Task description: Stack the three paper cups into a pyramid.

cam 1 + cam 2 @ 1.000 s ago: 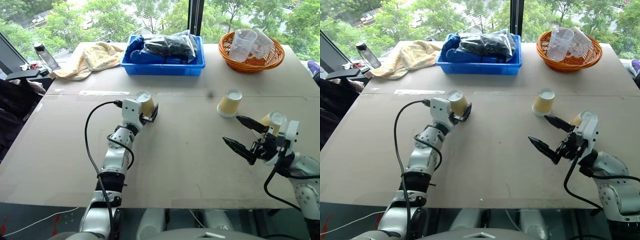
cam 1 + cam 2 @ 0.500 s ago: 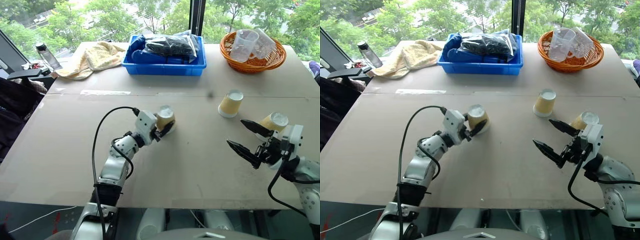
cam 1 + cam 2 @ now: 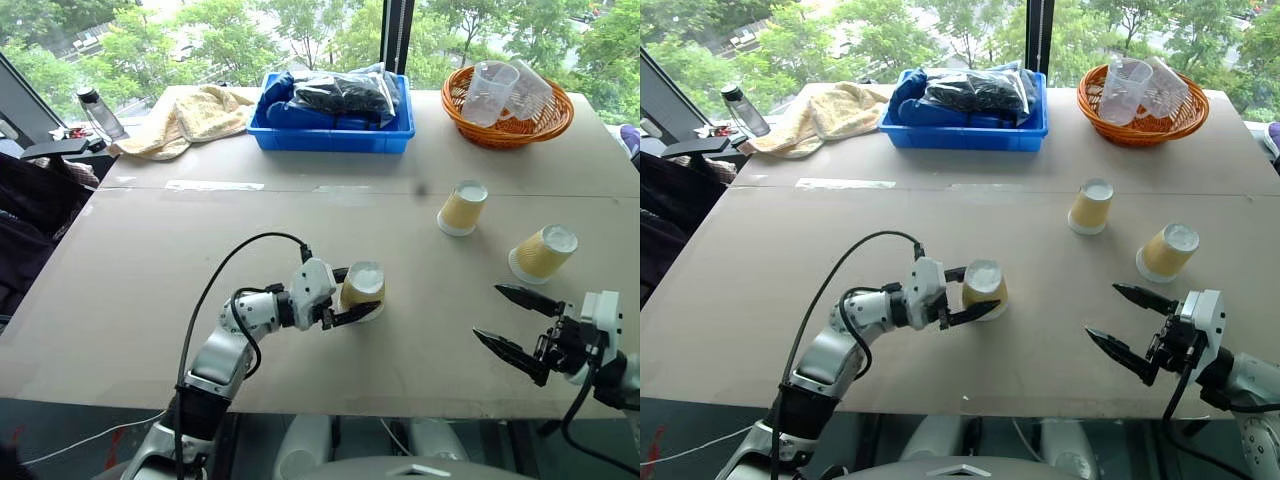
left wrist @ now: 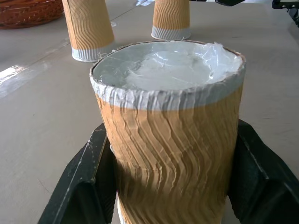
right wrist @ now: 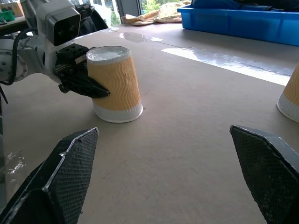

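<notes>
Beyond the tan table (image 3: pixel 150 260), leafy windows (image 3: pixel 180 40), perhaps.

Beige table (image 3: pixel 150 250), window (image 3: pixel 250 30) behind, green trees outside.

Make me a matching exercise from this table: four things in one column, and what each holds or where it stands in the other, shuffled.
Things:
1. basket
2. blue bin
3. left gripper
4. right gripper

States:
A. fingers either side of a paper cup
B. open, empty
C. holds clear plastic cups
D. holds dark bags

Pairs: 1-C, 2-D, 3-A, 4-B
</notes>
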Tool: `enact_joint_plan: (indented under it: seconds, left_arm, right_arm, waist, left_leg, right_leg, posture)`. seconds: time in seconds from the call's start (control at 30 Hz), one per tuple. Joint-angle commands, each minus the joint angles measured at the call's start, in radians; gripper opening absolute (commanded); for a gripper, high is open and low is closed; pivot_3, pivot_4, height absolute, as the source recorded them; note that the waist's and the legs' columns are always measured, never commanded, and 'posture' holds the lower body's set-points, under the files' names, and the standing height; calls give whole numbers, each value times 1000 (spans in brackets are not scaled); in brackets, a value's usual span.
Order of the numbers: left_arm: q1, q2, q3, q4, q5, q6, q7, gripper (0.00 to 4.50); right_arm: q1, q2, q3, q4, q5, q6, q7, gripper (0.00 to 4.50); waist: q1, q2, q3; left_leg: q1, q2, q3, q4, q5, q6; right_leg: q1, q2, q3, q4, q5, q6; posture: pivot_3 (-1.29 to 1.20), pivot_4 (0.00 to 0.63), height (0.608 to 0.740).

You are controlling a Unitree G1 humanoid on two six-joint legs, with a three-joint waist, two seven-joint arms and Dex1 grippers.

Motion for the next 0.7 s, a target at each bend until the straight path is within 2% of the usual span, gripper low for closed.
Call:
enact_joint_plan:
  seconds: [0.03, 0.2, 0.4, 0.53, 0.7]
  left_arm:
    - [19, 4, -1, -2, -12, -2, -20, 4318]
    - [36, 5, 22, -11, -18, -21, -17, 4318]
    - [82, 30, 107, -124, -96, 11, 0, 4318]
    - [140, 130, 220, -323, -286, 206, 1, 4318]
    - [100, 275, 364, -468, -534, 396, -23, 4318]
  right_arm:
    - [14, 1, -22, -27, 20, -21, 30, 4500]
    - [-17, 5, -21, -65, 86, 8, 38, 4500]
    - [-38, 6, -35, -27, 62, 1, 21, 4500]
    - [-31, 11, -56, 29, -1, -47, 2, 4500]
    - [-18, 41, -91, 105, -52, -72, -64, 4500]
  waist:
    - [0, 0, 0]
    - [-2, 0, 0]
    - [-1, 0, 0]
    - [0, 0, 0]
    - [2, 0, 1]
  left_leg:
    - [0, 0, 0, 0, 0, 0]
    - [0, 0, 0, 0, 0, 0]
    - [-1, 0, -1, 0, 0, 0]
    - [-1, 1, -1, 0, 0, 0]
    - [-1, 1, -2, 0, 0, 0]
  right_leg:
    - [0, 0, 0, 0, 0, 0]
    - [0, 0, 0, 0, 0, 0]
    - [0, 0, -1, 0, 0, 0]
    - [0, 0, -1, -1, 0, 0]
    - [0, -1, -1, 0, 0, 0]
  posture:
    - [0, 150, 740]
    - [0, 150, 740]
    - [0, 150, 740]
    - [0, 150, 740]
    - [0, 150, 740]
